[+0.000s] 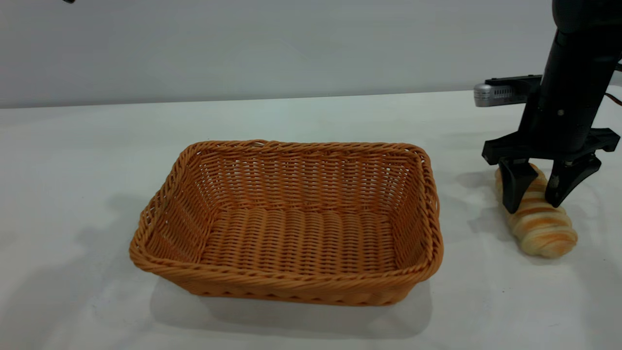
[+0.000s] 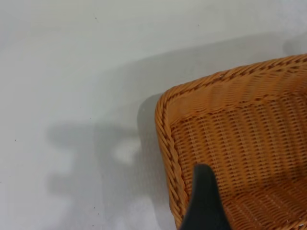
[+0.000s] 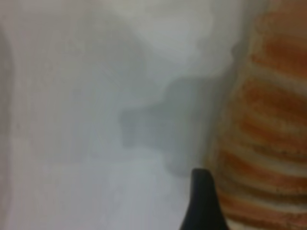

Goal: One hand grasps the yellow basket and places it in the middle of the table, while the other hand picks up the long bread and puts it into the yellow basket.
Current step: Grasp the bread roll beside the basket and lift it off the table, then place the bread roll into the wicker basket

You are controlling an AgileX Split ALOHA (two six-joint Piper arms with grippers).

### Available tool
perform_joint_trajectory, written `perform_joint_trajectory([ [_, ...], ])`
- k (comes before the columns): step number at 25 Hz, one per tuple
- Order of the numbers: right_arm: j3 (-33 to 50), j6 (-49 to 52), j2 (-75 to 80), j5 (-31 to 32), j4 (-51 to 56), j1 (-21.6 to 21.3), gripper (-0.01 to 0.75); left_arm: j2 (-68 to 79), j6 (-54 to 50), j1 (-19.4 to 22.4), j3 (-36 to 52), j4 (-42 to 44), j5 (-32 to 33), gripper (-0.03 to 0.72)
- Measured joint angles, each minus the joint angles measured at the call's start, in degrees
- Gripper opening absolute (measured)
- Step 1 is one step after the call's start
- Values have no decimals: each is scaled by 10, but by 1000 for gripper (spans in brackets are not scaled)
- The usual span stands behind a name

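The yellow basket (image 1: 291,223) stands upright and empty in the middle of the table (image 1: 73,160). The long bread (image 1: 539,221) lies on the table to the right of the basket, apart from it. My right gripper (image 1: 532,206) is lowered over the bread's far half, open, with one finger on each side of the loaf. In the right wrist view one finger (image 3: 201,201) sits right beside the striped bread (image 3: 268,124). The left wrist view shows one finger (image 2: 204,196) of my left gripper, which hangs open well above a corner of the basket (image 2: 240,124), holding nothing.
The white tabletop runs back to a pale wall. A silver-tipped black camera bar (image 1: 505,92) sticks out from the right arm toward the left. Bare table lies to the left and in front of the basket.
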Motion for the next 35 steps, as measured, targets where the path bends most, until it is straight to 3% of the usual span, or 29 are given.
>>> perform_joint_trajectory([
  [6, -4, 0, 16, 2, 1, -13, 586, -5, 0, 0, 0, 0, 5, 584],
  [9, -4, 0, 22, 3, 2, -14, 542, -6, 0, 0, 0, 0, 5, 584],
  [12, -7, 0, 25, 3, 3, -14, 412, -6, 0, 0, 0, 0, 5, 584],
  [16, -10, 0, 25, 6, -4, -14, 134, -6, 0, 0, 0, 0, 5, 584],
  [18, -10, 0, 25, 6, -11, -14, 65, -6, 0, 0, 0, 0, 5, 584],
  [29, -10, 0, -73, 26, -42, -15, 61, -6, 1, 0, 0, 0, 4, 584],
  [35, -10, -12, -176, 61, -18, 25, 61, -6, 1, 0, 0, 0, 4, 584],
])
